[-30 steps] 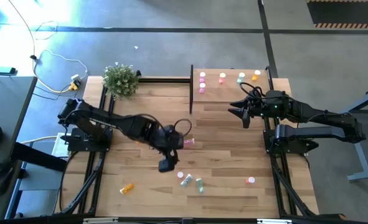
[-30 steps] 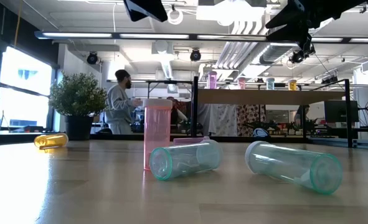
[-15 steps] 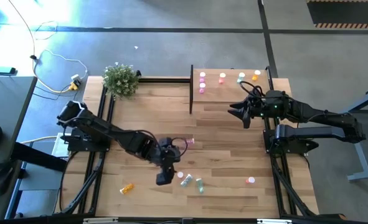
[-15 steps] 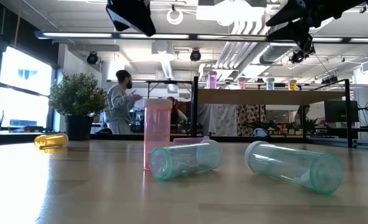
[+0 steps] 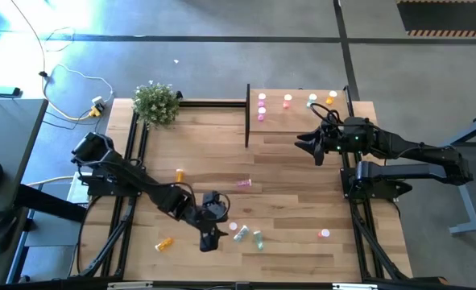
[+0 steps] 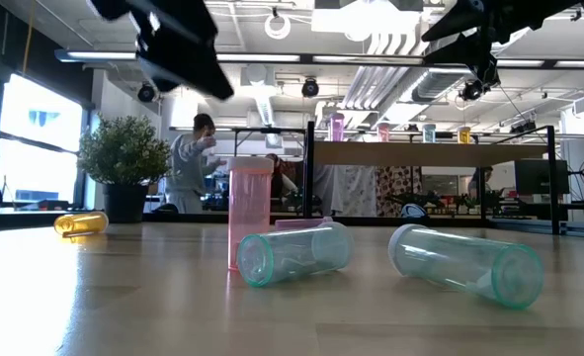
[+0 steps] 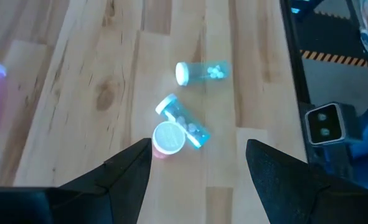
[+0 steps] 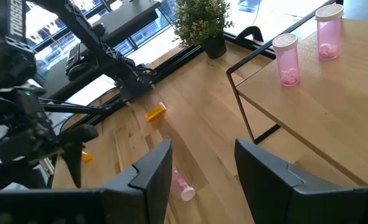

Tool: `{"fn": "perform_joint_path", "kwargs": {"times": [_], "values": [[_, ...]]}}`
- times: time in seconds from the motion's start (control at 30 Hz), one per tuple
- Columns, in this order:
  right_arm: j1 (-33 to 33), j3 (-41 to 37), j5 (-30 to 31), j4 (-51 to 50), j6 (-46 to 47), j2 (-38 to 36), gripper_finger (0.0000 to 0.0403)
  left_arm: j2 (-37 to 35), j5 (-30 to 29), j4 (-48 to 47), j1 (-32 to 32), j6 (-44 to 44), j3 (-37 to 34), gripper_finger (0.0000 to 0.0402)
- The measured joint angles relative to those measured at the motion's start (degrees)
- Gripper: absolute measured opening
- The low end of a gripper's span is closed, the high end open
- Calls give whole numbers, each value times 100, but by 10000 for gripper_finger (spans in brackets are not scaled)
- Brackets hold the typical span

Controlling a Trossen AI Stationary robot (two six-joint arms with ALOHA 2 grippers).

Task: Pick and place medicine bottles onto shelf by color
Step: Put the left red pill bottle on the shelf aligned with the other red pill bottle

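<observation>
My left gripper hangs open and empty over the table's near middle. Its fingers stand short of an upright white-capped pink bottle and two pale green bottles lying on their sides. The same cluster shows in the low view. My right gripper waits open and empty in the air by the shelf's near edge. The light-wood shelf carries standing pink, green and orange bottles.
Loose bottles lie on the planks: orange, orange, pink, pink. A potted plant stands at the far left corner. The shelf's dark open leg frame faces the table's middle. A person is in the room behind.
My left gripper has gone toward the table's near edge and slightly left, ending beside the pink and green bottle cluster. The arm's move has uncovered an orange bottle on the left middle of the table. The bottles lie as before.
</observation>
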Motion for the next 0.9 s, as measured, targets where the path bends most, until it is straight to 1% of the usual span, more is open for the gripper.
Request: {"fn": "perform_joint_path", "kwargs": {"times": [0.2, 0.47, 0.53, 0.6, 0.9], "values": [[0, 0, 67, -4, 0, 7, 165, 0, -113, 699, 5, -137, -541, 252], [1, 0, 94, -113, 0, 8, 165, 68, -145, 1211, 3, -238, -961, 252], [0, 0, 94, -119, 0, 18, 165, 180, -145, 1391, 5, -236, -953, 252], [0, 0, 113, -125, 0, 29, 165, 292, -153, 1368, 5, -238, -965, 252], [0, 4, 175, -163, -2, 190, 165, 774, -169, 2044, 25, -245, -962, 252]]}}
